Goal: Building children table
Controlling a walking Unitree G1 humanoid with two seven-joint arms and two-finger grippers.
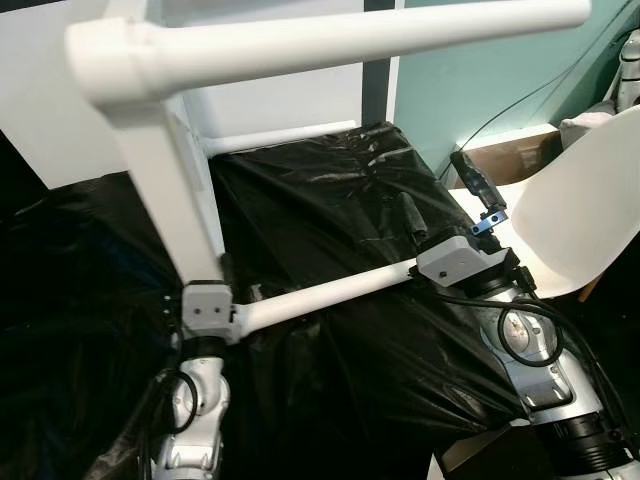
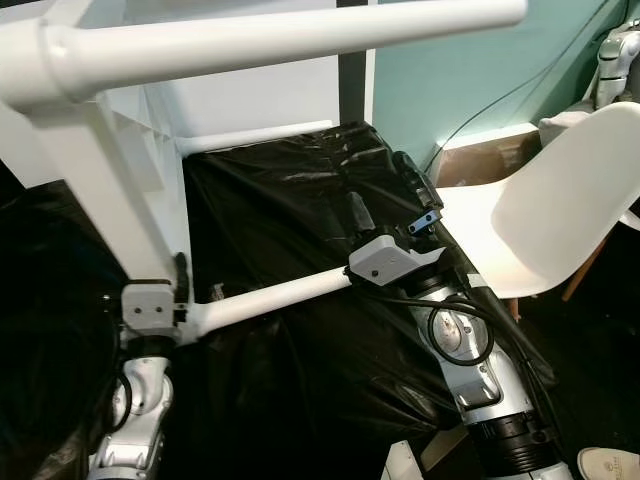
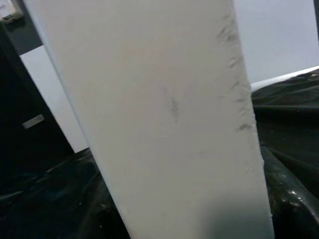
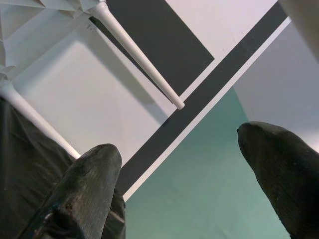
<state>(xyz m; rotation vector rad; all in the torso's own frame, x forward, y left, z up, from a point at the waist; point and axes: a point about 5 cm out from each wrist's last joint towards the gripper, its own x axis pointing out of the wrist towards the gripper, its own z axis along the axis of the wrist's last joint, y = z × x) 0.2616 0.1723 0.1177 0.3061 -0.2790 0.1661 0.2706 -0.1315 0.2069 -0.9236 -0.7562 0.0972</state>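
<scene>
Evidently right claw (image 4: pixel 179 189) gapes empty.

The left tool's fingers are largely hidden at the white tabletop's edge (image 1: pixel 165 190), so their position cannot be judged. In the left wrist view that edge (image 3: pixel 164 124) is pressed so close that both ends are cut off by the frame. What lies beneath the black plastic sheet (image 1: pixel 330 215) is concealed. The white chair (image 1: pixel 575 215) is cropped at the right edge of the frame, and its legs are mostly hidden. The tabletop is cut off at upper left.
</scene>
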